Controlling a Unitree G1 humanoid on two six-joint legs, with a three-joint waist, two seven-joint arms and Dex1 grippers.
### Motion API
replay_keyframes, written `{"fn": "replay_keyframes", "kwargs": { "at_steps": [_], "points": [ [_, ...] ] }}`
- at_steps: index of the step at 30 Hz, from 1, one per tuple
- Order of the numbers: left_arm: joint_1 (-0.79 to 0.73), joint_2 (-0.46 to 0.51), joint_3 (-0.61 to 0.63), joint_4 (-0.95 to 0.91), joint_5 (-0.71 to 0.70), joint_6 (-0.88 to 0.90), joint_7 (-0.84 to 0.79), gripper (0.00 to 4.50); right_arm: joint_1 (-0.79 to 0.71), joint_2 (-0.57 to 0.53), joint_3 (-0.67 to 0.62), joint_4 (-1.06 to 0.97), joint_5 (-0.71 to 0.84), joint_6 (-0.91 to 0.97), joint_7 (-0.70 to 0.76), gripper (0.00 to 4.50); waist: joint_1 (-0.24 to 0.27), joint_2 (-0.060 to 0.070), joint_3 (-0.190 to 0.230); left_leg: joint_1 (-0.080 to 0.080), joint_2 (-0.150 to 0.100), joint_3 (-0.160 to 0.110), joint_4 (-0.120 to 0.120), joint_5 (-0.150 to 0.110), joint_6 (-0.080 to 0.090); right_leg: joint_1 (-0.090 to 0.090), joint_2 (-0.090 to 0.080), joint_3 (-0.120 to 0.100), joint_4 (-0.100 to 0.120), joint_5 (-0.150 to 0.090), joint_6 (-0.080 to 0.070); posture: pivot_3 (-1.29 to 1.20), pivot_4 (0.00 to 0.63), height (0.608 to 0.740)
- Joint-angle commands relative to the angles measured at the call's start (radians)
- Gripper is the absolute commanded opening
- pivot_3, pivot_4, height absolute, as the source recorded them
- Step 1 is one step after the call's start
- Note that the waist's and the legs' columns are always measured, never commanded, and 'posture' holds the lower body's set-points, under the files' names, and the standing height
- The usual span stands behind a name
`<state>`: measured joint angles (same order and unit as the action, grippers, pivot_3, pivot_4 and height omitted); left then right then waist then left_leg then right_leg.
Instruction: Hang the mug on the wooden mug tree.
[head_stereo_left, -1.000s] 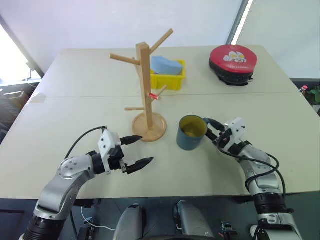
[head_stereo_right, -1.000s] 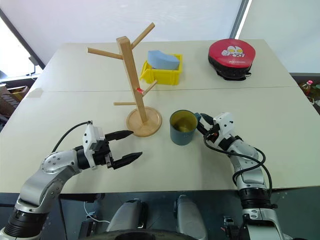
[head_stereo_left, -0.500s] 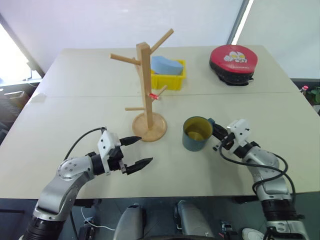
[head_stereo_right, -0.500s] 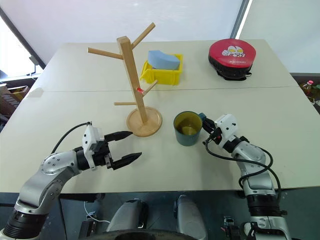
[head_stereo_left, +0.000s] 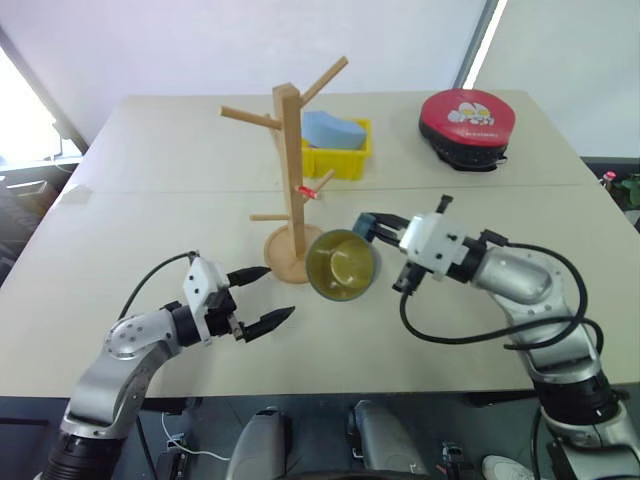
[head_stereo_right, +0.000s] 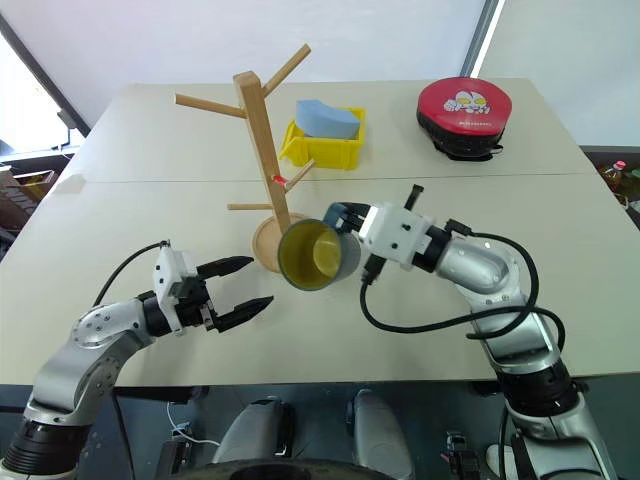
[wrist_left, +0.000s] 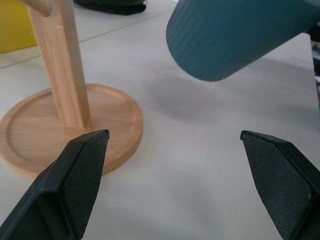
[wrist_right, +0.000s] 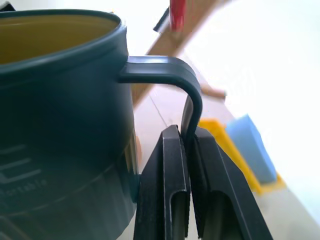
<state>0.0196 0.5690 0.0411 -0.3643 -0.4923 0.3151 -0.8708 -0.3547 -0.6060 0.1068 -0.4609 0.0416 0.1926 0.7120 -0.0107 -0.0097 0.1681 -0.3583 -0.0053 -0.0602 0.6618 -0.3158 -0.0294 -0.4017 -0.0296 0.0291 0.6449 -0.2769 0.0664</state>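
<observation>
Right wrist view settles the grip: the mug (wrist_right: 60, 110) is caught by its handle between the clamped fingers of the right pincer (head_stereo_right: 345, 215), and it hangs off the table (head_stereo_left: 150, 230), tipped mouth-forward just beside the wooden mug tree (head_stereo_left: 290, 180) — picked up, not yet hung on a peg. Pale lettering on its side is too cropped to read. Left pincer (head_stereo_left: 262, 297) gapes wide, empty.
</observation>
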Motion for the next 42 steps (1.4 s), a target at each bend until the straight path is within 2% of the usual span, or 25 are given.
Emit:
{"fn": "replay_keyframes", "kwargs": {
  "at_steps": [1,9,32,42],
  "points": [
    [-0.02,0.013,0.08,-0.017,-0.049,-0.012,0.0,4.5,-0.075,0.016,0.017,-0.071,-0.004,0.106,-0.019,0.11,0.0,0.0,0.0,0.0,0.0,0.0,0.0,0.0,0.0,0.0,0.0,0.0,0.0,0.0,0.0,0.0,0.15,0.74],
    [-0.074,0.052,0.171,-0.02,-0.117,0.033,0.005,4.5,-0.212,0.031,0.058,-0.089,-0.026,0.239,-0.03,0.11,0.0,0.0,0.0,-0.002,0.0,0.0,0.0,0.0,0.0,-0.002,-0.001,0.0,0.0,0.0,0.0,0.0,0.15,0.74],
    [-0.177,0.111,0.269,-0.092,-0.367,0.201,0.02,4.5,-0.354,0.049,0.161,-0.095,-0.073,0.373,-0.021,0.11,-0.002,0.0,0.0,-0.009,-0.001,-0.001,0.0,0.0,0.0,-0.008,-0.002,-0.002,-0.001,0.001,0.0,0.0,0.15,0.74],
    [-0.2,0.116,0.282,-0.111,-0.417,0.229,0.037,4.5,-0.377,0.061,0.201,-0.065,-0.116,0.413,-0.031,0.11,-0.003,0.0,0.0,-0.01,-0.001,-0.001,0.0,0.0,0.0,-0.008,-0.002,-0.002,-0.001,0.001,0.001,0.0,0.15,0.74]
  ]
}}
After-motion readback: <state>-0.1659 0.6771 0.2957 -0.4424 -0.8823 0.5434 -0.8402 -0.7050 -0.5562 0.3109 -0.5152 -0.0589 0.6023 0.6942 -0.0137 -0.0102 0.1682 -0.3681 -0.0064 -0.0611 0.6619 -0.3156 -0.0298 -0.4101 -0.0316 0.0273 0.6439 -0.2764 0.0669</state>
